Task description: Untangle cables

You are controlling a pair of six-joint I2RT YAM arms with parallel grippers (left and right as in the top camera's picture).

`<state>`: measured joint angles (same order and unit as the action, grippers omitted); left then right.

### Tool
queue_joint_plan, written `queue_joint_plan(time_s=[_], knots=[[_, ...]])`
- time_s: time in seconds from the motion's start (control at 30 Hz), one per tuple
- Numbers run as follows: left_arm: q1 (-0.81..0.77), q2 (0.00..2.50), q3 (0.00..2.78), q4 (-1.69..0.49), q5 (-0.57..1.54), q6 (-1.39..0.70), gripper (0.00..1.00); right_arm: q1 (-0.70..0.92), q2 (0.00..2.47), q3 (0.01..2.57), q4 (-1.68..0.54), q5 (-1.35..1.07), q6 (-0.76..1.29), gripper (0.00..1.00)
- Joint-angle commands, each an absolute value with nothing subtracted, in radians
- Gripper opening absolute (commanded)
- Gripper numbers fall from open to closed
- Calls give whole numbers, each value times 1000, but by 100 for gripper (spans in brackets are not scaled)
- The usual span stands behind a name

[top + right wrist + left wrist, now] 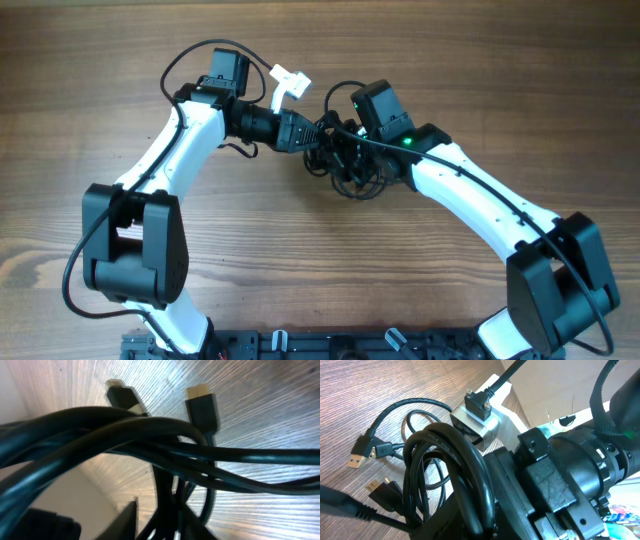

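The cables [356,180] are a tangled bundle of thin black cords at the table's middle, between both arms. My left gripper [312,138] comes in from the left and is shut on a few looped strands; in the left wrist view the coil [445,445] arches over its jaws [485,516]. A gold USB plug [356,458] and a black plug [382,492] hang above the wood. My right gripper [340,152] is closing on the cables from the right. In the right wrist view, strands [150,430] run through its jaws [170,520], with two plugs [202,402] hanging beyond.
The table is bare brown wood [480,70]. A small white piece [290,82] lies just behind the left wrist. The right wrist's silver camera block [475,415] sits close to the left gripper. The arm bases stand at the front edge.
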<state>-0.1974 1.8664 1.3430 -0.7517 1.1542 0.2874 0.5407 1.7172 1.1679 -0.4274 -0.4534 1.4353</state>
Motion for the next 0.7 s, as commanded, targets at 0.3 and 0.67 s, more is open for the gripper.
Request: queue_joint_plan(time_s=[0.3,0.67], knots=[[-213,1865,1341,-748,1207,307,4,509,1711,1170,-489,-337,1330,4],[-186,1865,1341,-644,981,-27,4,508,1483,1170,-486,-284,1121,4]])
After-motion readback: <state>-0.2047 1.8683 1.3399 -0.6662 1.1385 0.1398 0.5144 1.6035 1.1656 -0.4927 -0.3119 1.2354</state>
